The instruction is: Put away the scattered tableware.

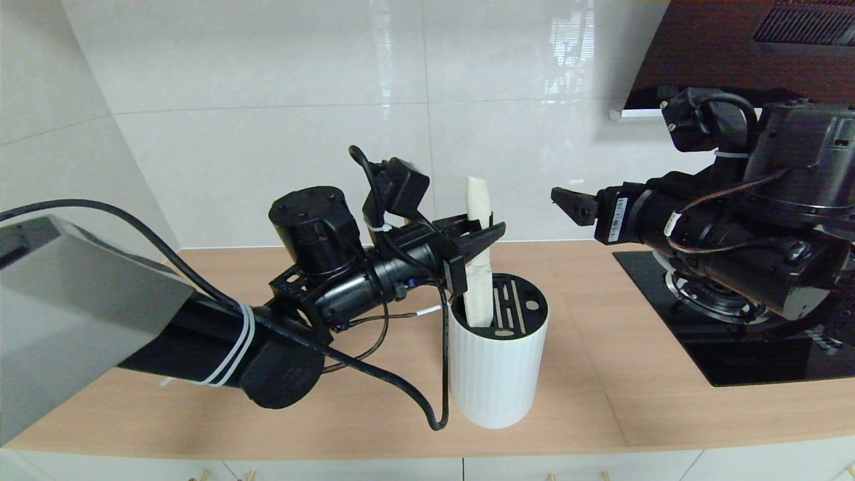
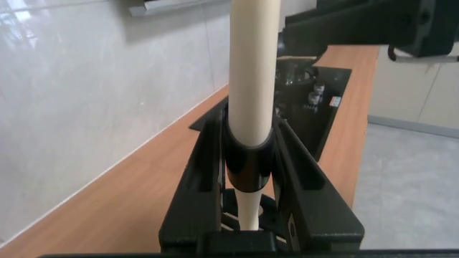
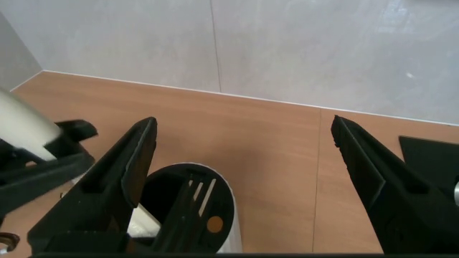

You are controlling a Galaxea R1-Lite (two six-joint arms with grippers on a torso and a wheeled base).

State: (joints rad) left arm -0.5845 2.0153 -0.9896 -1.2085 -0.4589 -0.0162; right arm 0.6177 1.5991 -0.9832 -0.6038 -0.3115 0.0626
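Centre of the head view, left gripper (image 1: 482, 239): clamps in close on the cream-handled utensil (image 1: 479, 200), one black finger on each side of the shaft. Holds it upright or nearly so (a slight lean, perhaps). Rounded handle end up above the fingers, lower end down inside the white holder (image 1: 497, 374). Same grip from the left wrist camera: left gripper (image 2: 249, 132) closed about a dark band on the utensil (image 2: 252, 57), with a thinner cream stretch running on beneath the band.

Right of centre in the head view, a little above the middle, right gripper (image 1: 573, 204): gapes wide, grasps nothing, hangs in the air beside the handle's top, clearly apart from it. From its own wrist camera, right gripper (image 3: 251, 179) with fingers (image 3: 136, 165) splayed far apart, and the holder (image 3: 172, 183) with its black slotted top farther off between them.

Holder: a ribbed white cylinder, low in the centre of the head frame, standing on the wooden counter (image 1: 588, 374). Black cooktop (image 1: 728, 364) at the right side, set into that counter. Pale tiled wall (image 1: 267, 100) across the upper frame, dark hood (image 1: 735, 47) in the upper right corner.
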